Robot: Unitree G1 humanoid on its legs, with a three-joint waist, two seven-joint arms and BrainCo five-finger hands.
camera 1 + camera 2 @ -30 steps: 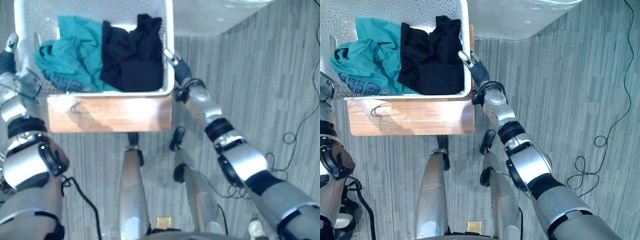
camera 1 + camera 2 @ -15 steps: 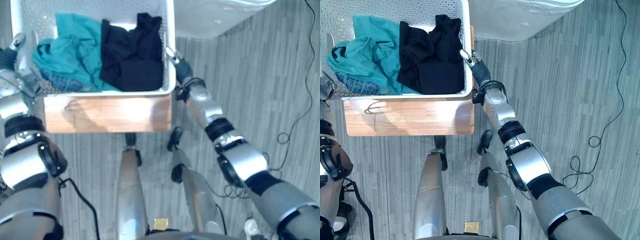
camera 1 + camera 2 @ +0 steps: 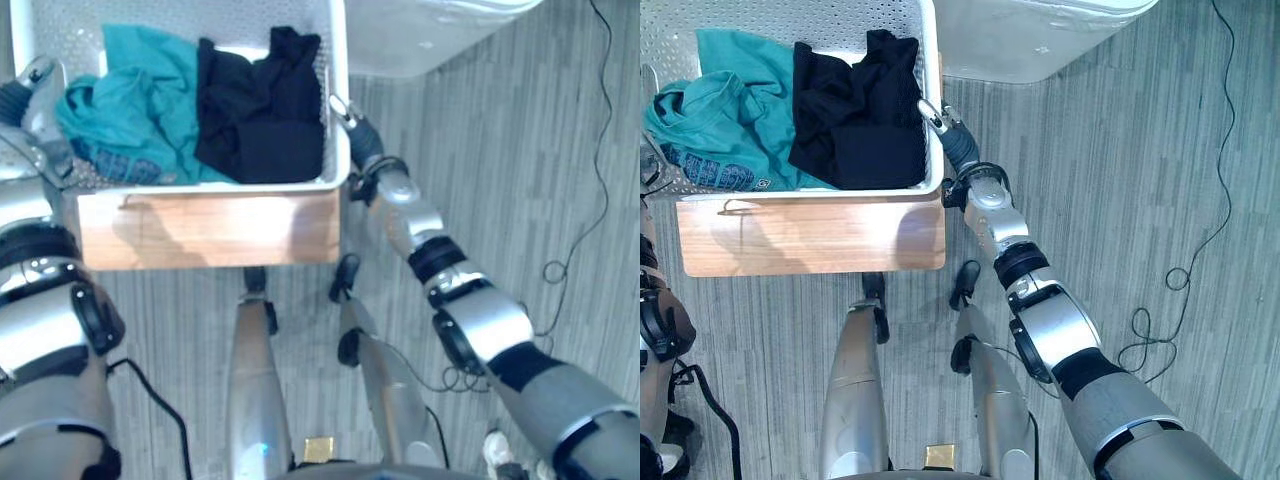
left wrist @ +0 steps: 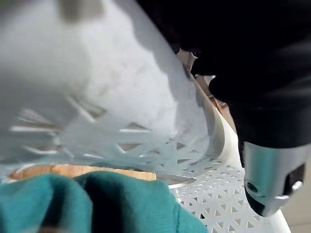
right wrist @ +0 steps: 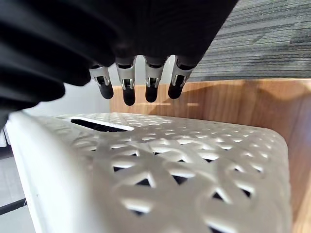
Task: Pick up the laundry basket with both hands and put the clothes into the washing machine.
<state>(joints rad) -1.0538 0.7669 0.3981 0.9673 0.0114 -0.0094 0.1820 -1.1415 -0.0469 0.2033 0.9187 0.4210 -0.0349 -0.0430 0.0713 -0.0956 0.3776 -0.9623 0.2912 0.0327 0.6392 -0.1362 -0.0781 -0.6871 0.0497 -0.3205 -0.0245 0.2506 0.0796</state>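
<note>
Nearest me, the wooden table (image 3: 210,228) carries the laundry basket (image 3: 338,50). It looks to be resting flat on the table, not yet lifted. My head camera has shifted a little over the last second, so I discount the small slide of the whole scene. The real change is the left hand (image 3: 38,95), which has climbed from low on the basket's left wall to its rim. I cannot tell whether it grips there. The right hand (image 3: 958,140) has hardly moved. It sits against the right wall, its fingers (image 5: 127,90) hanging straight and loose near the handle slot (image 5: 99,124), closed on nothing. I judge both sides bracketed but the grasp not yet made.

Inside the basket, a teal garment (image 3: 130,100) lies on the left, touching a black garment (image 3: 260,110) on the right. Beyond the far right corner stands the white washing machine (image 3: 430,35).
</note>
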